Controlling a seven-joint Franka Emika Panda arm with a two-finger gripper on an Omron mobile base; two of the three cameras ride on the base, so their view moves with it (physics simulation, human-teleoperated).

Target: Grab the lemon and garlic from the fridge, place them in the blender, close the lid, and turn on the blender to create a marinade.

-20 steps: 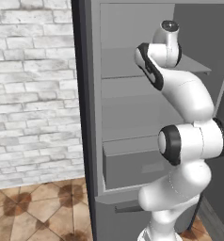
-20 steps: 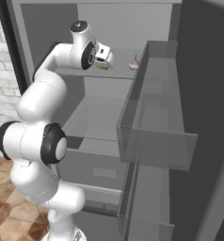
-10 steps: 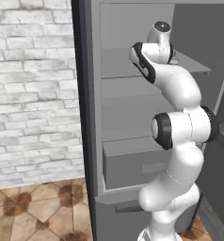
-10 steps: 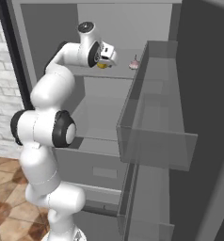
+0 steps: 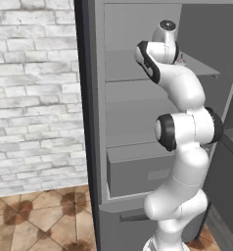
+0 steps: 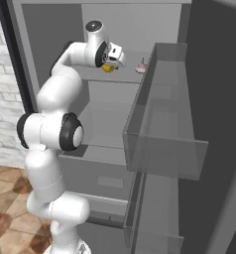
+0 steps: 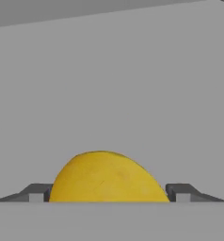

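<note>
Reaching deep into the tall dark grey fridge (image 6: 35,59), upper shelf, white arm's two-finger gripper (image 7: 107,194) closed on the small round yellow-orange lemon (image 7: 108,178). Likely light, firm, smooth-skinned and prone to rolling; best pinched across the widest middle.

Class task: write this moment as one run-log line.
phase: grasping | gripper: closed on lemon | lemon: on fridge shelf | garlic: beside, untouched

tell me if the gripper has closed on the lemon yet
Yes. In the hand view the gripper is closed: the fingertips press against the lemon on either side.
</note>
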